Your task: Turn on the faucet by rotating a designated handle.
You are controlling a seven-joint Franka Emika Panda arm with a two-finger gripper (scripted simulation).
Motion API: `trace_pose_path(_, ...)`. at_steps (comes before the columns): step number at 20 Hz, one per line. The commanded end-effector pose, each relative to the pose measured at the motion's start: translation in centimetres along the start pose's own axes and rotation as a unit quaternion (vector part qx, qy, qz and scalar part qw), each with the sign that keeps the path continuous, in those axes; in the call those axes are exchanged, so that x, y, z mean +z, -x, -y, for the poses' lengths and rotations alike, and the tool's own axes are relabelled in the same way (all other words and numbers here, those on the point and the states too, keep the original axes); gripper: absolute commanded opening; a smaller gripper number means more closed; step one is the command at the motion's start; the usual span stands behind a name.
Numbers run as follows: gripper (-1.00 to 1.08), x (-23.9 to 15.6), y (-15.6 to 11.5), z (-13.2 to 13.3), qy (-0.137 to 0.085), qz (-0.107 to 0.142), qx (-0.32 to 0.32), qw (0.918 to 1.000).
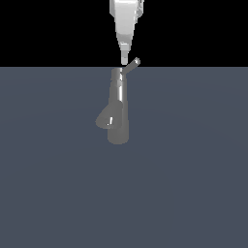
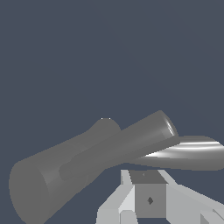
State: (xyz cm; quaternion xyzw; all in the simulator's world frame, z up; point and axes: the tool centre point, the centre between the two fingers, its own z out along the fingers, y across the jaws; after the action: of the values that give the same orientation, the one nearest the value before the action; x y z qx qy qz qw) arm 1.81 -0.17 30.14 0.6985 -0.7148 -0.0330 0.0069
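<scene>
The faucet (image 1: 118, 109) is a grey shiny upright cylinder standing on the grey floor, with a short fat spout (image 1: 106, 119) angled toward the exterior view's left. The handle (image 1: 131, 67) is a thin rod slanting up from the top cap toward the exterior view's right. My white gripper (image 1: 124, 61) comes straight down from above. Its narrow tip is just over the faucet's top, beside the rod's lower part. The fingers look pressed together and hold nothing. In the wrist view the faucet (image 2: 41, 186) and the handle (image 2: 144, 133) lie close in front of the gripper (image 2: 146, 177).
The faucet stands alone on a flat dark grey floor (image 1: 193, 184). The background above the floor line is black. No other object shows in either view.
</scene>
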Motion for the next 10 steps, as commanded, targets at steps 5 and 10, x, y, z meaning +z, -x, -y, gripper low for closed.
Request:
trace_pose_path(5, -1.0, 1.0, -2.9, 1.4, 0.001, -0.002, 0.011, 0.9999)
trace_pose_path(10, -1.0, 1.3, -4.4, 2.2, 0.001, -0.003, 0.014, 0.9999)
